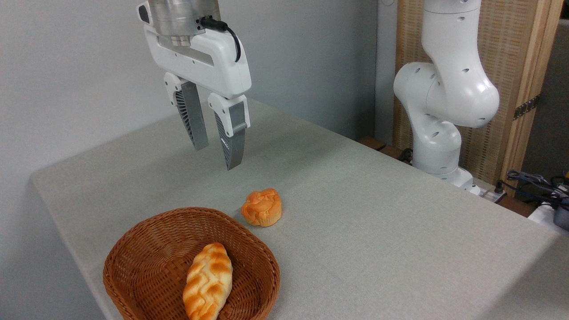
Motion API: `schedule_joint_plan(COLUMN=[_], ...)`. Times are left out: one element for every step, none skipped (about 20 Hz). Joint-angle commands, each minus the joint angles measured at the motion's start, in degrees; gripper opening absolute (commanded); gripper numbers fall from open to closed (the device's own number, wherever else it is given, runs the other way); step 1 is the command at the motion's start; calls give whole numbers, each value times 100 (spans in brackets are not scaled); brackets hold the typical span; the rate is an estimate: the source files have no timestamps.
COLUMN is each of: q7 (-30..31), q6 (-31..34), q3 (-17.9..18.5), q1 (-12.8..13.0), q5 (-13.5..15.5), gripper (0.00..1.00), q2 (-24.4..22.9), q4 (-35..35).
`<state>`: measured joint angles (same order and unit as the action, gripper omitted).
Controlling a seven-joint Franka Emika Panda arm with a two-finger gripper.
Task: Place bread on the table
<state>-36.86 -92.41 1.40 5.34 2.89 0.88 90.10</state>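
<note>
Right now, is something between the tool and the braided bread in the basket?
Nothing visible. The tool hangs open in the air above the table; the bread lies uncovered in the basket.

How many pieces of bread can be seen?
2. The braided bread lies inside the basket; the small round bun sits on the table beside it. None seems hidden.

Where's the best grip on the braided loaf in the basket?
Judging by its pose, take the braided loaf across its narrow middle, coming straight down with the open pincer. It lies flat and elongated in the wicker basket, whose rim probably blocks side approaches.
</note>
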Motion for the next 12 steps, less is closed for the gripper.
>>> schedule_joint_plan(q7=[83,91,100,100,100,91,91,91,91,91,91,91], q6=[179,179,179,179,179,179,170,170,162,135,74,-5], q3=[97,97,88,88,88,88,88,97,88,45,18,1], q1=[64,64,64,64,64,64,64,64,64,46,3,-50], q5=[36,36,36,36,36,36,36,36,36,36,36,36], gripper=[100,100,100,100,100,100,100,100,100,100,100,100], q2=[1,0,9,18,18,18,18,9,9,0,-17,-26], q4=[-107,-107,-98,-98,-98,-98,-90,-72,-54,-19,50,112])
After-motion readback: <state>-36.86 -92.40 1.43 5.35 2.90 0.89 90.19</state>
